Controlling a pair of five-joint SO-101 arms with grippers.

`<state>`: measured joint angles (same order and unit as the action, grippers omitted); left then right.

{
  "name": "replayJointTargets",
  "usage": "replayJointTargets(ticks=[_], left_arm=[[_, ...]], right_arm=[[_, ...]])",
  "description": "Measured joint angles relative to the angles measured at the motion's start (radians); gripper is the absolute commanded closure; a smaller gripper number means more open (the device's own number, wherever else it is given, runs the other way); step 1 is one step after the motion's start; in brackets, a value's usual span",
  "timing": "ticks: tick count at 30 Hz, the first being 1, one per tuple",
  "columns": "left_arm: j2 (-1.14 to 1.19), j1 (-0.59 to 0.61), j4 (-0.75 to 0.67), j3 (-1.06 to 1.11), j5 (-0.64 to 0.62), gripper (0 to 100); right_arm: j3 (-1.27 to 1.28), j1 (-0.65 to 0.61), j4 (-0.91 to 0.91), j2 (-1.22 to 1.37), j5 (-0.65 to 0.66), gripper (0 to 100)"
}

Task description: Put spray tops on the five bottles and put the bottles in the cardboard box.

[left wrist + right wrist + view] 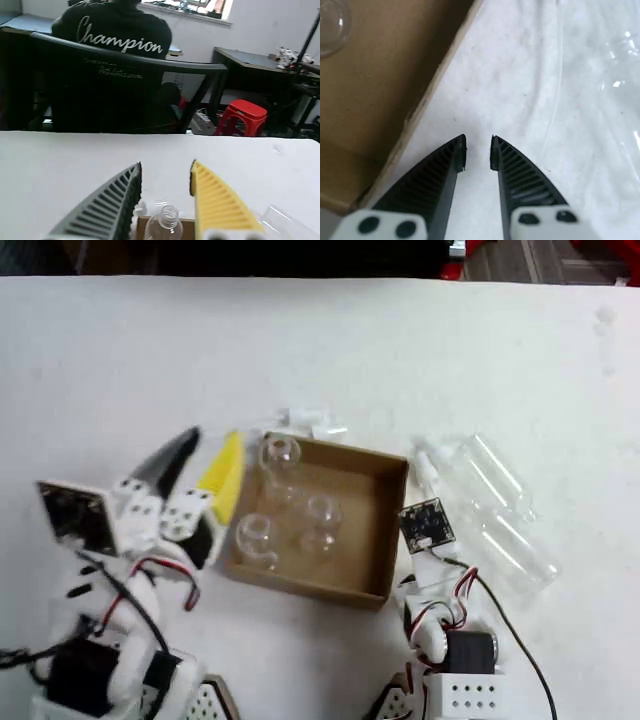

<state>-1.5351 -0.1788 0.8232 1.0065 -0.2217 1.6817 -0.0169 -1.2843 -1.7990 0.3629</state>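
Note:
The cardboard box [385, 530] sits mid-table with three clear bottles in it: one at its far left corner [280, 455], one near left [257, 535], one in the middle [322, 515]. Two more clear bottles [490, 475] [515, 545] lie on the table right of the box. White spray tops [308, 422] lie just behind the box. My left gripper [212, 445] [165, 177] is open, raised at the box's left edge, with a bottle [167, 222] below it. My right gripper [477, 150] is narrowly open and holds nothing, low over the table between the box wall [380, 75] and a lying bottle [600, 100].
The white table [120, 370] has free room at the back and left. The right arm's wrist [427, 525] hangs by the box's right wall. Beyond the table's far edge stand a black chair [125, 85] with a person seated and a red stool [242, 117].

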Motion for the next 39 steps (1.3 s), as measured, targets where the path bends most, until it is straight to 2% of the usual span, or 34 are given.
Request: replayJointTargets(ticks=[6, 8, 12, 16, 20, 27, 30, 34, 39], left_arm=[[-0.061, 0.190, 0.195, -0.049, 0.000, 85], [-0.075, 0.256, 0.218, -0.032, 0.000, 85], [-0.077, 0.391, 0.183, 0.081, 0.000, 85], [-0.106, 0.499, 0.002, 0.285, 0.000, 85], [-0.091, 0.512, -0.143, 0.486, 0.005, 85], [-0.092, 0.520, -0.213, 0.583, 0.161, 85], [-0.092, 0.520, -0.264, 0.620, 0.173, 85], [-0.092, 0.520, -0.292, 0.631, 0.178, 85], [-0.092, 0.520, -0.295, 0.631, 0.181, 84]], right_arm=[[0.000, -0.028, 0.000, 0.000, 0.000, 93.2], [0.000, -0.029, 0.000, 0.000, 0.000, 93.2], [0.000, -0.031, 0.000, 0.000, 0.000, 92.9], [0.000, -0.031, 0.000, 0.000, 0.000, 92.8], [0.000, -0.031, 0.025, 0.002, 0.000, 92.8], [0.002, -0.028, 0.101, 0.003, 0.017, 92.8], [0.002, -0.026, 0.115, 0.003, 0.129, 92.8], [-0.002, 0.063, 0.187, 0.003, 0.330, 92.8], [-0.003, 0.129, 0.241, 0.003, 0.376, 93.0]])
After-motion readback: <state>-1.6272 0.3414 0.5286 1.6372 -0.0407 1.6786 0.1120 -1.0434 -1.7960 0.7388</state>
